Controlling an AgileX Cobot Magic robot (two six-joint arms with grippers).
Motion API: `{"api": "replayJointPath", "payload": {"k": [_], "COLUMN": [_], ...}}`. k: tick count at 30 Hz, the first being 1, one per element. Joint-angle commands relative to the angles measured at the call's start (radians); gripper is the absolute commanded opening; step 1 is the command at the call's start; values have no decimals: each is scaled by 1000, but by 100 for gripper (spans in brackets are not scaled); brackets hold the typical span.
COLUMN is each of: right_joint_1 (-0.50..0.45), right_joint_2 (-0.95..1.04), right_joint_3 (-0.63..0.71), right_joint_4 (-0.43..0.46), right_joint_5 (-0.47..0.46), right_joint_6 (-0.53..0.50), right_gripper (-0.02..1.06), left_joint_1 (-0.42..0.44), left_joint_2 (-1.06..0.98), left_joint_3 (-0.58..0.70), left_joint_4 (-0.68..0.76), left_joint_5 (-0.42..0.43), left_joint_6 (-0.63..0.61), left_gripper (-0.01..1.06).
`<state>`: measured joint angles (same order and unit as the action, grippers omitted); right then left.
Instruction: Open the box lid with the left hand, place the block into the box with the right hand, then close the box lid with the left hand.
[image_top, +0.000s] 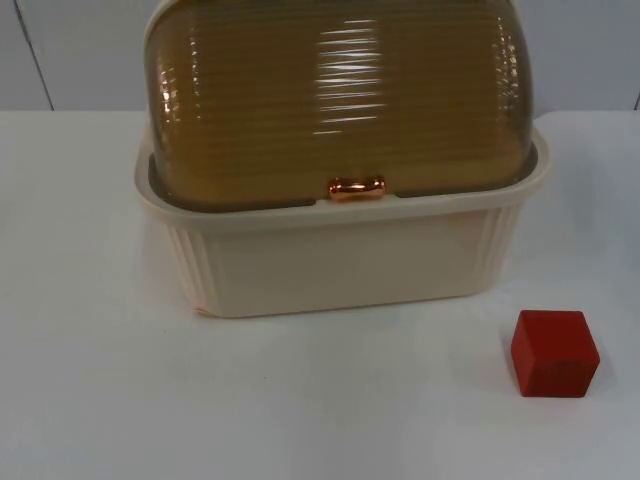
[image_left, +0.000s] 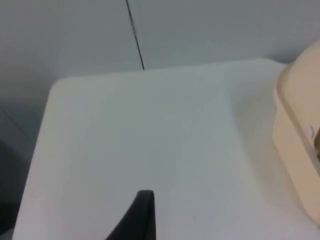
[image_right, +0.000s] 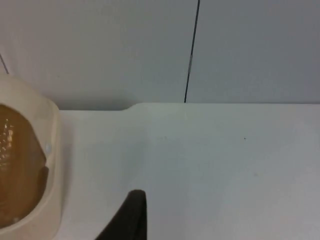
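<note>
Box (image_top: 340, 255) sits with its amber lid (image_top: 335, 100) shut, handle (image_top: 357, 188) facing front for the left gripper (image_left: 137, 220), block (image_top: 554, 353) just off its front right corner for the right gripper (image_right: 127, 217); neither gripper's opening can be told.

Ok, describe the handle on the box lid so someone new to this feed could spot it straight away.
In the top view, find the large cream plastic box at the middle of the white table, topped by a closed ribbed, translucent amber domed lid. At the centre of the lid's front edge, just above the box rim, sits the small shiny copper-coloured handle. It is the only metallic-looking part, unlike the matte red cube block lying apart on the table.
</note>
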<state>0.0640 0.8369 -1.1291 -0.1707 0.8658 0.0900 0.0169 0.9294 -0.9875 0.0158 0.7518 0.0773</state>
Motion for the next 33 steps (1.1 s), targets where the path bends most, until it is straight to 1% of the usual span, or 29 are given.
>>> {"api": "replayJointPath", "payload": {"k": [1, 4, 7, 8, 10, 13, 14, 15, 17, 18, 19, 21, 23, 24, 26, 29, 30, 33], "right_joint_1": [1, 1, 1, 1, 1, 1, 1, 1, 1, 1, 1, 1, 1, 1, 1, 1, 1, 1], "right_joint_2": [50, 98, 153, 153, 168, 175, 175, 175, 175, 175, 175, 175, 175, 175, 175, 175, 175, 175], "right_joint_3": [-3, -3, -3, -3, -3, -3, -3, -3, -3, -3, -3, -3, -3, -3, -3, -3, -3, -3], "right_joint_4": [-21, -31, -34, -34, -34, -34, -34, -34, -36, -36, -36, -36, -36, -36, -36, -46, -46, -64], "right_joint_5": [-49, -62, -62, -62, -73, -92, -92, -95, -94, -92, -92, -88, -78, -78, -78, -78, -78, -78], "right_joint_6": [-4, -4, -4, -4, -4, -4, -4, -4, -4, -4, -4, -4, -9, -9, -11, -11, -11, -11], "right_gripper": [105, 105, 105, 105, 105, 105, 105, 105, 105, 105, 105, 105, 105, 105, 105, 105, 105, 105], "left_joint_1": [-5, -7, -43, -43, -98, -206, -206, -238, -315, -363, -363, -430, -488, -488, -550, -647, -647, -744], "left_joint_2": [47, 74, 104, 104, 123, 170, 170, 193, 241, 287, 287, 345, 406, 406, 456, 520, 520, 572], "left_joint_3": [-4, -4, -4, -4, -4, -10, -10, -18, -47, -77, -77, -128, -175, -175, -209, -222, -222, -222], "left_joint_4": [-24, -53, -109, -109, -111, -91, -91, -89, -79, -75, -75, -51, 10, 10, 99, 318, 318, 518], "left_joint_5": [-10, -10, -8, -8, -8, -12, -12, -12, -12, -9, -9, -8, -8, -8, -8, -5, -5, 20], "left_joint_6": [26, 42, 96, 96, 124, 136, 136, 151, 197, 244, 244, 293, 316, 316, 319, 319, 319, 269], "left_gripper": [105, 105, 105, 105, 105, 105, 105, 105, 105, 105, 105, 105, 105, 105, 105, 105, 105, 105]}}
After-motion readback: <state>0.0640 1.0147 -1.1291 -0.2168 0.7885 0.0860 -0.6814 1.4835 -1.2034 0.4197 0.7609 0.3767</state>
